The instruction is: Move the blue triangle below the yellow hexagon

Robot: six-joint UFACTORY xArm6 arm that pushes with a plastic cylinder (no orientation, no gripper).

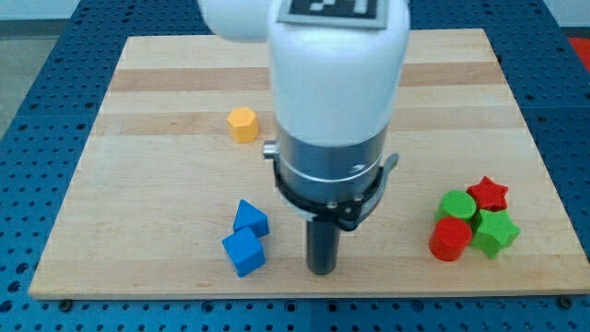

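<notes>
Wooden bench (138,184), pale planks, on a blue pegboard surface (37,111). Going left to right: yellow hexagon (242,124) sits alone toward the view's top, left of centre. Well below it, near the bench's bottom edge, the blue triangle (250,219): small, solid mid-blue, wedge-like with its point aimed up-left, though the shape is only roughly readable at this size. It touches a blue cube (244,252) just below it, slightly to the left. My tip (322,271) rests just right of the blue pair, clear of both, level with the cube. No gripper on this arm, just the dark rod under a white housing. Far right, a tight cluster: red cylinder (450,239), green cylinder (457,206), red star (488,194), green star (496,231).
</notes>
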